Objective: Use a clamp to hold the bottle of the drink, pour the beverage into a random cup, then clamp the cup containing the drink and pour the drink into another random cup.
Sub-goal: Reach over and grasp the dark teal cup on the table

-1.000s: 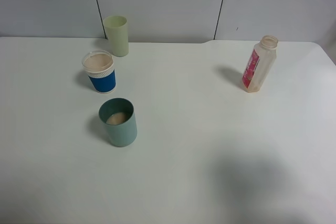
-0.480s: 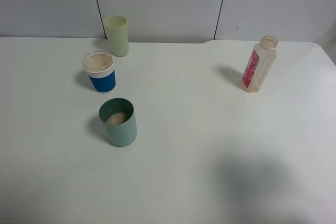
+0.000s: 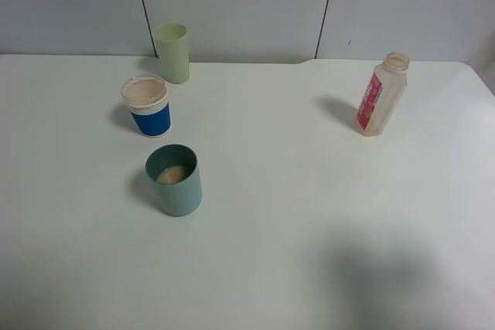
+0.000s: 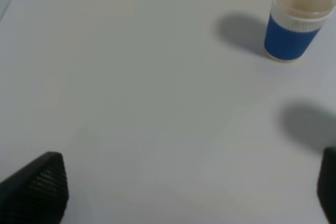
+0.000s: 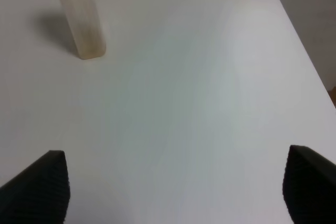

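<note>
The uncapped drink bottle [image 3: 380, 95] with a red label stands at the far right of the white table [image 3: 294, 191]; it looks nearly empty. A blue paper cup [image 3: 146, 105] holds beige drink almost to the rim. A teal cup [image 3: 175, 180] in front of it holds a little drink. A pale green cup [image 3: 172, 52] stands behind them. Neither gripper shows in the high view. My left gripper [image 4: 181, 192] is open over bare table, well short of the blue cup [image 4: 295, 24]. My right gripper [image 5: 173, 187] is open, well short of the bottle [image 5: 79, 14].
A grey panelled wall runs behind the table. The table's right edge [image 5: 302, 51] lies near the bottle. A soft shadow [image 3: 379, 268] falls on the front right of the table.
The bottle and the cups have not moved. Only the soft shadow at the front right has shifted slightly.
</note>
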`<state>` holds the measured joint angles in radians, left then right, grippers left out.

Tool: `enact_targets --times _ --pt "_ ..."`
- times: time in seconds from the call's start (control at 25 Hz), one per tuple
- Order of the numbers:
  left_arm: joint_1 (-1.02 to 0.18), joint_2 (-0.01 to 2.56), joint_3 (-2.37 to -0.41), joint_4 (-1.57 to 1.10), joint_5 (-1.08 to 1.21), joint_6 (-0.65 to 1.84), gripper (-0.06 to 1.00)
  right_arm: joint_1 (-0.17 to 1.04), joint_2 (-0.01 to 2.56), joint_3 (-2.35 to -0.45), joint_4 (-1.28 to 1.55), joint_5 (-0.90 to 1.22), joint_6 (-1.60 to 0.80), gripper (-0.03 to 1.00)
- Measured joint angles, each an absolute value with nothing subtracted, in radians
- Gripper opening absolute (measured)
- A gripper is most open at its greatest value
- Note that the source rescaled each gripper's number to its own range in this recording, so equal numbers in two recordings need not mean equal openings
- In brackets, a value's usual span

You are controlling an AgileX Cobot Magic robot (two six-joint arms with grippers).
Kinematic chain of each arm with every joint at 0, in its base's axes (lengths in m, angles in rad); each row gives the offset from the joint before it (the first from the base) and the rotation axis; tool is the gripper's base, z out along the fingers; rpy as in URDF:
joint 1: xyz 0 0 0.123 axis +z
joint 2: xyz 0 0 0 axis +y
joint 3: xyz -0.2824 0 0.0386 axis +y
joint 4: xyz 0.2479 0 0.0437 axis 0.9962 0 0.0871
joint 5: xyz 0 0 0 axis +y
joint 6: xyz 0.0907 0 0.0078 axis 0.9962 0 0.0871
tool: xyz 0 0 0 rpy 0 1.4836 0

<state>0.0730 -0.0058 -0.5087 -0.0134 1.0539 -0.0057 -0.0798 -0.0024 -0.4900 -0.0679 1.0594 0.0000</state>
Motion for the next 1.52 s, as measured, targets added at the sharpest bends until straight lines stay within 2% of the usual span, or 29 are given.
enact_targets --times 1.52 --pt "0.073 0.004 -0.509 -0.065 1.054 0.021 0.84 -0.083 -0.002 -0.49 -0.068 1.059 0.0 0.67"
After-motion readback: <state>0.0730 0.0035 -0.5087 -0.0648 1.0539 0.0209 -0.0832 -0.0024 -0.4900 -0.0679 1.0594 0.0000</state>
